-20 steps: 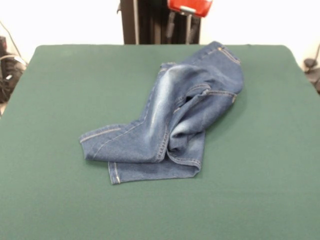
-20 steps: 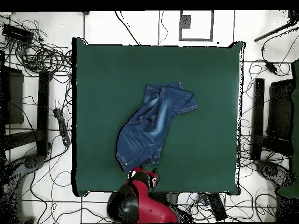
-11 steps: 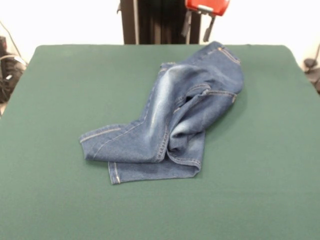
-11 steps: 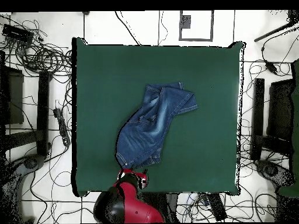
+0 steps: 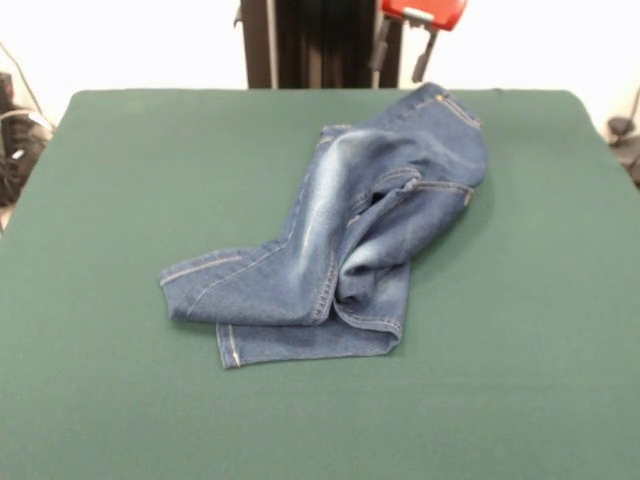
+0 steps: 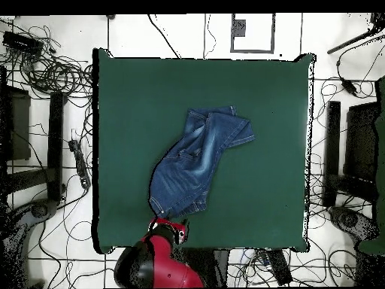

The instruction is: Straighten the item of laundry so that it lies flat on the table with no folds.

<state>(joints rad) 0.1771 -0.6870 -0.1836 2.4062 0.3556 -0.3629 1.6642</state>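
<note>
The item of laundry, a pair of small blue denim jeans, lies crumpled near the middle of the green table, its legs folded over each other and the waist end toward the far edge. In the overhead view the jeans run diagonally across the table. My gripper hangs above the far edge just behind the waist, open, holding nothing and clear of the cloth. From above, the gripper sits just past the jeans' lower end.
Tangled cables and black stands lie on the floor around the table. Wide green surface surrounds the jeans on all sides.
The gripper has moved sideways along the table's far edge, rightward in the front view, to behind the jeans' waist. The jeans have not moved.
</note>
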